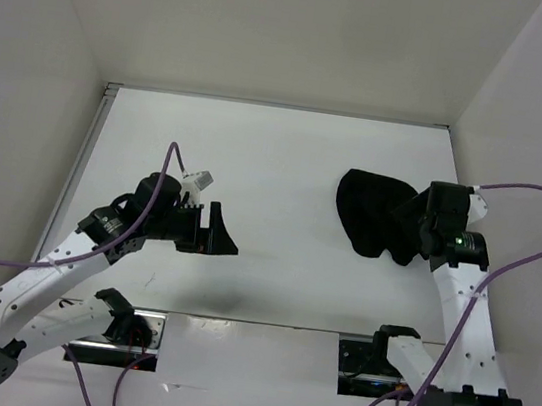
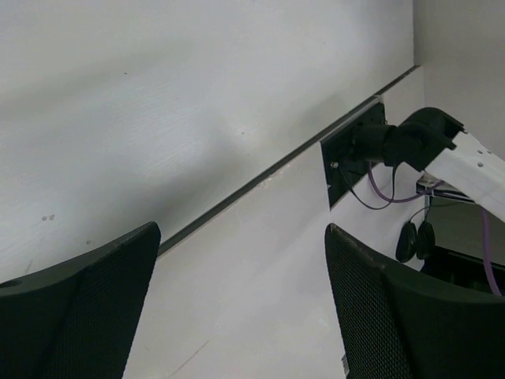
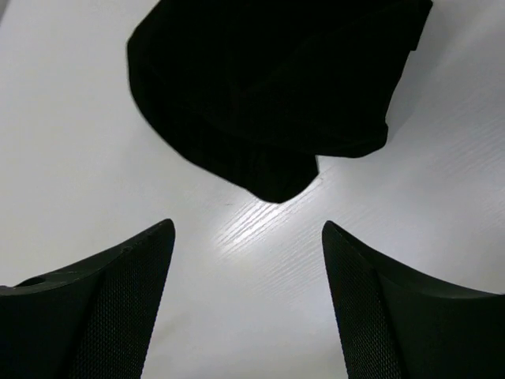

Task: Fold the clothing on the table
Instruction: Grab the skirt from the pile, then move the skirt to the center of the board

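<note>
left gripper [image 1: 219, 228] released | right gripper [image 3: 248, 237] released | I should pinch black garment [image 3: 268, 95] at near-right edge, one layer only

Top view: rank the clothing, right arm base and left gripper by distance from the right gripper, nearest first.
1. Clothing, just to its left.
2. Right arm base, at the near edge.
3. Left gripper, far to the left.
</note>
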